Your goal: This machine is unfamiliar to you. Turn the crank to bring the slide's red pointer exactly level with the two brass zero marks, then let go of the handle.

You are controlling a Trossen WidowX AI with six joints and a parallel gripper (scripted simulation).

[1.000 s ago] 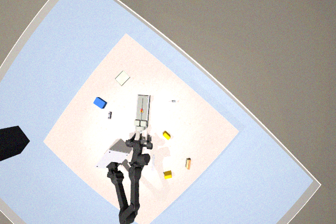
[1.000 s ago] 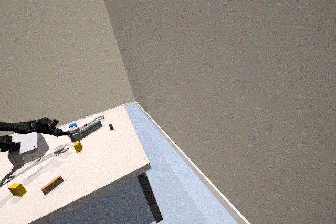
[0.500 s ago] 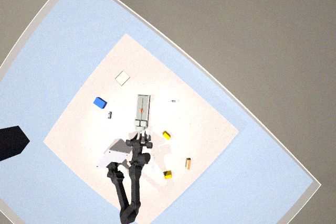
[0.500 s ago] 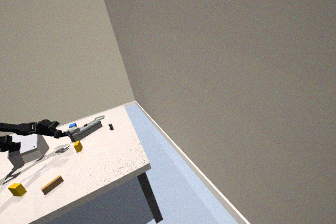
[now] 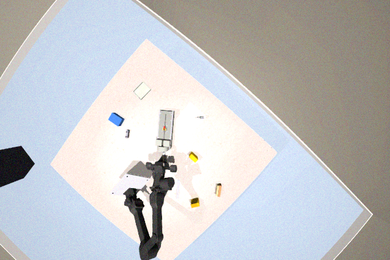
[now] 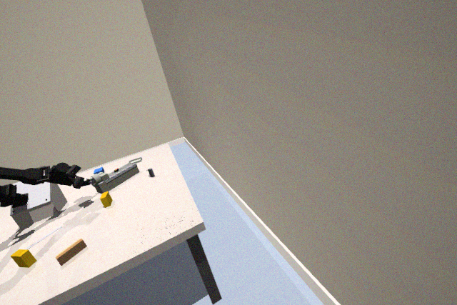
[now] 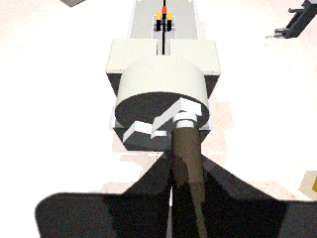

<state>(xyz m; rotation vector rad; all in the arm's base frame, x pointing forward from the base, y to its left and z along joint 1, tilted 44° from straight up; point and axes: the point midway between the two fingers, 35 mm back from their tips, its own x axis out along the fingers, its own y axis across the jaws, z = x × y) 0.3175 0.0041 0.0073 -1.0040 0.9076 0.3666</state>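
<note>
Turning of the crank was judged to be the step in hand, with the dark brown cylindrical handle found clamped between the black fingers of the gripper. The handle was carried on a white angular crank arm at the near end of the long grey box-shaped machine, before its pale round housing. The small red pointer was seen in the slot, close to the two brass-yellow zero marks and, in the wrist view, slightly beyond them; exact level could not be confirmed.

It was judged that the handle should be led around the crank's axis in a small, slow arc, without being pulled outward or pushed sideways. As the direction of travel was unknown, a slight trial turn was advised, with the pointer watched and the turn reversed if the gap widened. Release was to be made only at level, with the fingers opened evenly so that the crank was not nudged. No brand, label or writing could be read.
</note>
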